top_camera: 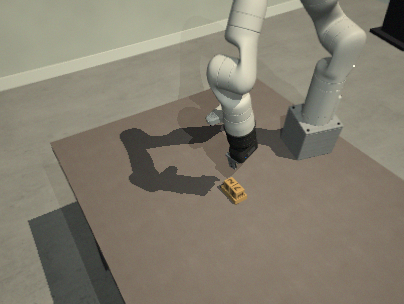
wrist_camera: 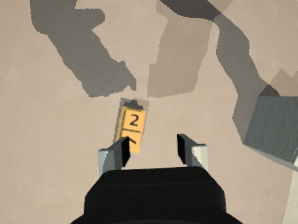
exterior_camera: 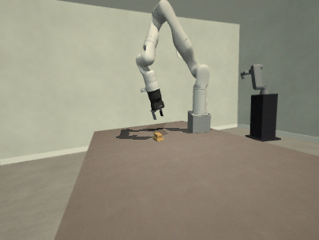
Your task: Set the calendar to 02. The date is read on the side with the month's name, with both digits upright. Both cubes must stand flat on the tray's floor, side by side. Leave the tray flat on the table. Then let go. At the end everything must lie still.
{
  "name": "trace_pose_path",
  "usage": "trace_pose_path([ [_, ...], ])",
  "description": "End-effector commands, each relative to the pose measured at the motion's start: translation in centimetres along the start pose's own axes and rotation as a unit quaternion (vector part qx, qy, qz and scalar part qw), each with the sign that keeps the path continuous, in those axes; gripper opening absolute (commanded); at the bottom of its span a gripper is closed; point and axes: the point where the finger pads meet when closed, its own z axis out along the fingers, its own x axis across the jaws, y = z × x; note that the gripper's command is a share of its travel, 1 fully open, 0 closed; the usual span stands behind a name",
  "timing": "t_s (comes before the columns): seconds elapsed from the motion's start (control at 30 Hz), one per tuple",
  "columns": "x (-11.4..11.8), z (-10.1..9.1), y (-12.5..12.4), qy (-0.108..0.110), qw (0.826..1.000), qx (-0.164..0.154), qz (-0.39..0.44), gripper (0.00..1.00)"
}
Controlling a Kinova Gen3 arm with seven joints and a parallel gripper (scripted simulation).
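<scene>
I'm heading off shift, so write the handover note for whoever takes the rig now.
Gripper: open, holding nothing, above the table.
Calendar: on the table, both cubes side by side in it; a 2 and what looks like a 7 face up.
Done: cannot confirm; the month side's date isn't readable.
Left: check that side, set 02 upright, tray flat, let go.

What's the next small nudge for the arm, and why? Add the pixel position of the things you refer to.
Probably shift the open gripper (top_camera: 233, 161) (exterior_camera: 158, 115) (wrist_camera: 153, 145) sideways until its fingers straddle the cubes, before lowering. In the wrist view the calendar (top_camera: 234, 191) (exterior_camera: 158, 137) (wrist_camera: 134, 125) lies off toward the left finger, which partly covers the cube nearer the gripper, and the exterior view shows the fingertips well above the calendar.
</scene>
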Motion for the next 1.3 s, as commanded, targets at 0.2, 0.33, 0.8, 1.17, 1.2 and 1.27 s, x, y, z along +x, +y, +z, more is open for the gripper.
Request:
trace_pose_path([
  [0.2, 0.3, -0.2, -2.1, -0.085, 0.993, -0.025, 0.073, 1.00],
  [0.33, 0.2, -0.3, -2.6, -0.115, 0.988, -0.034, 0.098, 1.00],
  [0.8, 0.5, -0.2, -3.0, -0.132, 0.983, -0.040, 0.118, 1.00],
  [1.17, 0.2, 0.1, -3.0, -0.135, 0.983, -0.041, 0.118, 1.00],
  [1.2, 0.0, 0.7, -2.9, -0.135, 0.983, -0.041, 0.118, 1.00],
  [1.27, -0.2, 1.6, -2.9, -0.134, 0.983, -0.040, 0.118, 1.00],
])
